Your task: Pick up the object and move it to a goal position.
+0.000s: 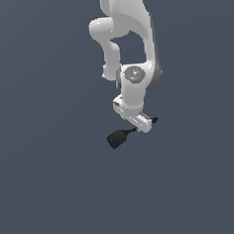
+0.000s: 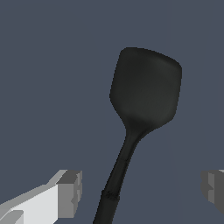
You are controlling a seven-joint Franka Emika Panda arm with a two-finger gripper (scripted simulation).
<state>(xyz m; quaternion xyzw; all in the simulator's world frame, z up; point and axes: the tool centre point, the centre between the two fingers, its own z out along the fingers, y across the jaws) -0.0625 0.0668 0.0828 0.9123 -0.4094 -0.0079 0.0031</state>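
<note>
The object (image 1: 117, 138) is a small black spatula with a broad head and a thin straight handle, seen low in the exterior view against the flat dark grey ground. My gripper (image 1: 142, 123) hangs over the handle, toward its tail end. In the wrist view the object (image 2: 146, 89) fills the middle, and its handle runs down between my two grey fingertips. My gripper (image 2: 142, 191) is open. One finger (image 2: 70, 192) and the other finger (image 2: 213, 189) stand wide apart, and neither touches the handle. The goal position shows as no mark in either view.
The white arm (image 1: 132, 33) comes down from the top middle of the exterior view. A plain dark grey surface (image 1: 54, 183) spreads all around, with no other object or edge in sight.
</note>
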